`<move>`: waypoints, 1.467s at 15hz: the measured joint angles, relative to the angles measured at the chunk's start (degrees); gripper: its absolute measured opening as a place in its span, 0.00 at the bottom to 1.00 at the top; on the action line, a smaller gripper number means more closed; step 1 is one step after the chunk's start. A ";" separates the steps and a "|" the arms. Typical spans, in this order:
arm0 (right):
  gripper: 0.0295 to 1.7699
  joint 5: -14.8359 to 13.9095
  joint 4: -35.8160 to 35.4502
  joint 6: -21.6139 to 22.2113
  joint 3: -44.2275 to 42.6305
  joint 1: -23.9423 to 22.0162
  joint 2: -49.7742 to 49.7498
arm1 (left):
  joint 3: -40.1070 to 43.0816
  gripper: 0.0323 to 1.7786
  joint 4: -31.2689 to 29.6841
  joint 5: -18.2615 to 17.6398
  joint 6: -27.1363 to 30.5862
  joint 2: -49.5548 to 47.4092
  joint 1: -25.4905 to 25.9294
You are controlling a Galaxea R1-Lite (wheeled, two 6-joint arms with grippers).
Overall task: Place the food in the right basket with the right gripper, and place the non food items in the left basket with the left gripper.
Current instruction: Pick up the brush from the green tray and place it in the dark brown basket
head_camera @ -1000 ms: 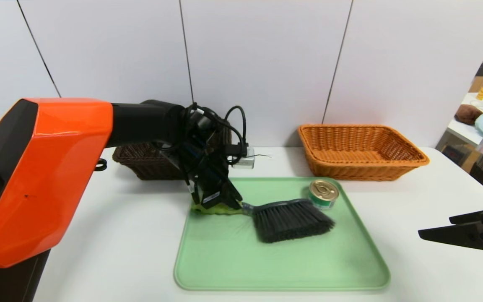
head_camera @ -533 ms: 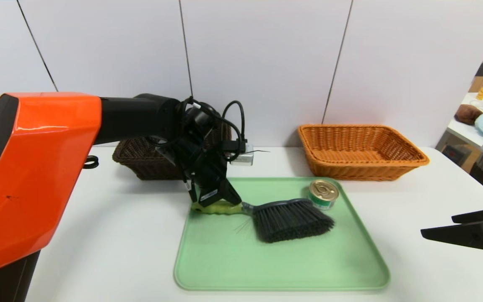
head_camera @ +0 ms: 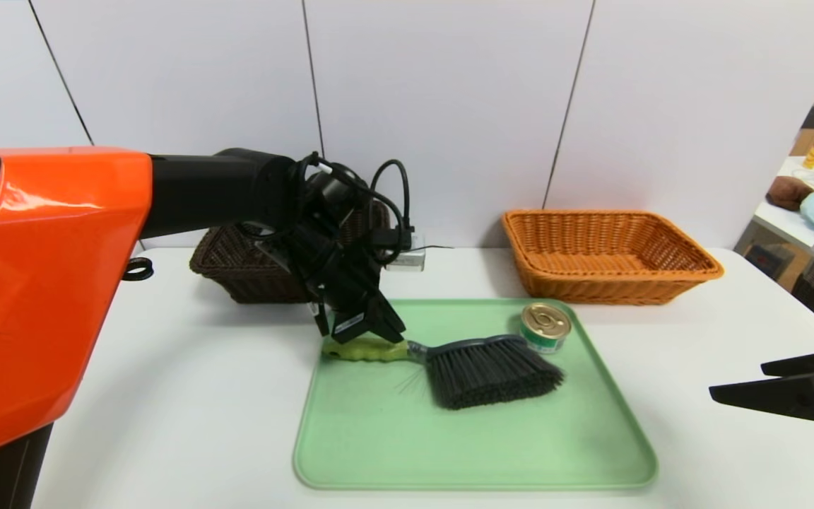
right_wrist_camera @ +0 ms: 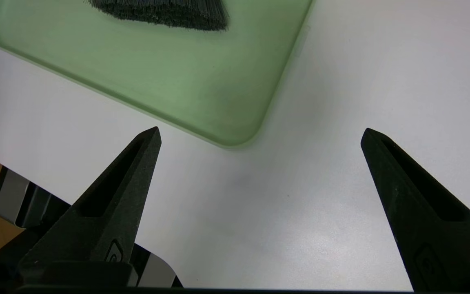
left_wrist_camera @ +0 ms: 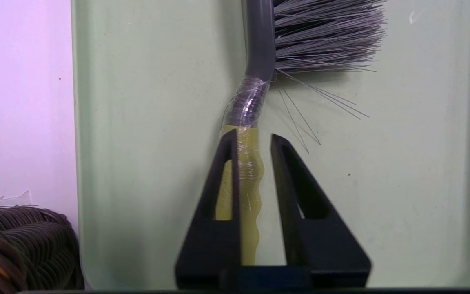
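"Hovering right over the green handle, that left gripper (left_wrist_camera: 254, 135) had its fingers slightly apart, with nothing clamped. Where was the rest of the brush (head_camera: 492, 375)?"

"Under the claw at the handle end, lol, and its black bristles fanned out to the claw's right, all on the green tray (head_camera: 478, 452). The dark brown basket (head_camera: 258, 279) sat to the claw's left, a bit farther back, partly hidden by the arm."

"And the food?"

"The tin can (head_camera: 545, 327) stood upright right of the claw, beyond the handle, just beside the bristles. Farther right and back was the orange basket (head_camera: 608, 288). Farthest right, the right gripper (right_wrist_camera: 261, 131) idled wide open above the white table (head_camera: 167, 389)."
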 joint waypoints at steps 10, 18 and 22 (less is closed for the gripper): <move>0.96 0.00 0.09 0.07 0.10 -0.05 -0.69 | -0.12 0.75 0.02 0.80 1.38 -0.29 0.30; 0.96 0.00 0.17 0.10 1.05 -0.02 -1.50 | -0.45 0.88 6.47 7.69 3.74 0.15 0.66; 0.96 0.00 0.26 0.13 1.65 -0.05 -2.29 | -0.50 0.91 7.17 8.35 3.69 0.80 0.57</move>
